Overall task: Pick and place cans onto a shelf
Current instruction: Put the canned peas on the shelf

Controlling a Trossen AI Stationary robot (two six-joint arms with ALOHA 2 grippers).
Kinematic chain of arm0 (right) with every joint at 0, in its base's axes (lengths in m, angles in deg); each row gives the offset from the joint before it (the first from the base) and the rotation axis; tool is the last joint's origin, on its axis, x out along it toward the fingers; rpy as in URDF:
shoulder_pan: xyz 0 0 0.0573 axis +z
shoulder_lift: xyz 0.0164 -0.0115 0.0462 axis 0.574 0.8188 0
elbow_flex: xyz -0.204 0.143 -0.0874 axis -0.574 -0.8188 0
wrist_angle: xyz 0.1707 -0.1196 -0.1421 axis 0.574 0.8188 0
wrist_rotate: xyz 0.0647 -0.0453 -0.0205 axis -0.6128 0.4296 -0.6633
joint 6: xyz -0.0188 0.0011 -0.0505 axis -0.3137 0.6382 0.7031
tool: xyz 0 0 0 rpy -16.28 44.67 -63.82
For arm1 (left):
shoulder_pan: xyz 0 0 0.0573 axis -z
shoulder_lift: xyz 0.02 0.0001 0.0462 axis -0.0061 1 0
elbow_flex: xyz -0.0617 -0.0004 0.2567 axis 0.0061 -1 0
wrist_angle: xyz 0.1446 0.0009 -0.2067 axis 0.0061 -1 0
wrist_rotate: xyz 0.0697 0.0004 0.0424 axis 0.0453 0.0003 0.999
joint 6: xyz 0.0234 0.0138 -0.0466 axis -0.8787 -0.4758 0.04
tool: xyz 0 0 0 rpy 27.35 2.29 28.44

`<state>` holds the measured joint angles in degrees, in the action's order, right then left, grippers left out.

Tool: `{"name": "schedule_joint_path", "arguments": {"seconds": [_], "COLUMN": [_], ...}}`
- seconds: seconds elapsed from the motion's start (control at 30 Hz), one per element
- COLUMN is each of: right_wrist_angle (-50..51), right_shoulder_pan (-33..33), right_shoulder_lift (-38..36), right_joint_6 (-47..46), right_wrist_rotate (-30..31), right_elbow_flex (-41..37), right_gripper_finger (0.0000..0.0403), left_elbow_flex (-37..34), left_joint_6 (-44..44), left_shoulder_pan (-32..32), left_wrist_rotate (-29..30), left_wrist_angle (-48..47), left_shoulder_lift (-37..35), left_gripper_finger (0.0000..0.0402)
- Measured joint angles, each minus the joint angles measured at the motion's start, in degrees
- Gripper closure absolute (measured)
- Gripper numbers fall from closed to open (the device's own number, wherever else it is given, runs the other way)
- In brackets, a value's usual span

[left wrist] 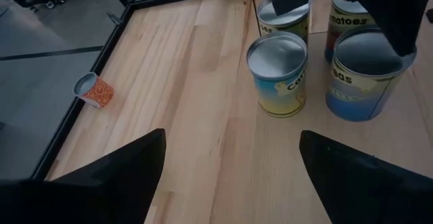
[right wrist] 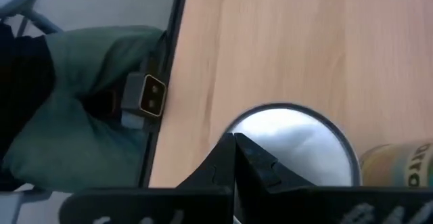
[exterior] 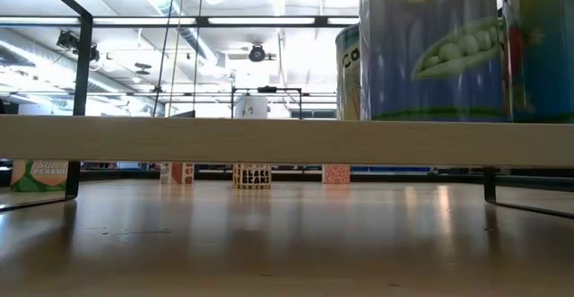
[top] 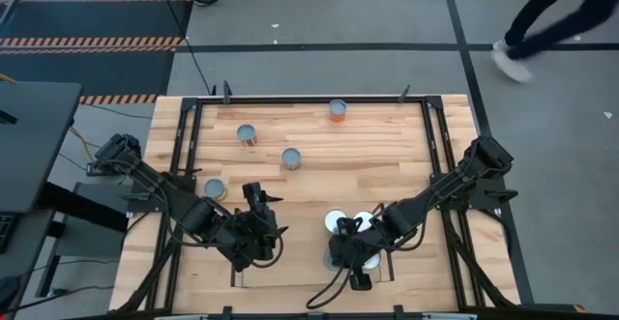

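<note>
The right gripper [top: 360, 279], fingers pinched shut with nothing held, sits over the cans [top: 340, 224] probably already on the shelf [top: 387, 279], while the left gripper [top: 263, 196], fingers wide and empty, must next fetch a loose can [top: 291, 158] from the counter [top: 387, 156].

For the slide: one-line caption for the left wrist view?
Open left gripper faces clustered cans on the wooden shelf; an orange can stands apart.

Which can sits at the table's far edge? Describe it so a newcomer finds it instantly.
In the high view, start at the wooden table and follow its far edge, opposite both arms. One lone can stands there, right against the black frame. Unlike the other loose cans nearer the middle, it shows orange sides.
</note>
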<state>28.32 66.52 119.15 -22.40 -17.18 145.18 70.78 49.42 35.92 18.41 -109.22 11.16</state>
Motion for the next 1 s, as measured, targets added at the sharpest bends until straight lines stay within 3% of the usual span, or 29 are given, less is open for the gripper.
{"name": "schedule_joint_path", "arguments": {"seconds": [0.33,0.73,1.0], "right_wrist_angle": [4.1,0.1,2.4], "right_shoulder_pan": [0.0,0.1,0.1], "right_shoulder_lift": [-0.5,-0.2,-2.6], "right_joint_6": [-2.4,-0.3,0.2], "right_wrist_rotate": [2.1,-2.5,0.5], "right_elbow_flex": [-0.2,-0.5,-0.1], "right_gripper_finger": [0.0395,0.0395,0.0395], "left_elbow_flex": [0.0,0.0,0.0], "left_joint_6": [0.0,0.0,0.0], "left_shoulder_pan": [0.0,0.0,0.0], "left_wrist_rotate": [-0.2,-0.2,-0.2], "left_wrist_angle": [0.0,0.0,0.0], "left_shoulder_lift": [0.0,0.0,0.0], "left_gripper_finger": [0.0056,0.0056,0.0056]}}
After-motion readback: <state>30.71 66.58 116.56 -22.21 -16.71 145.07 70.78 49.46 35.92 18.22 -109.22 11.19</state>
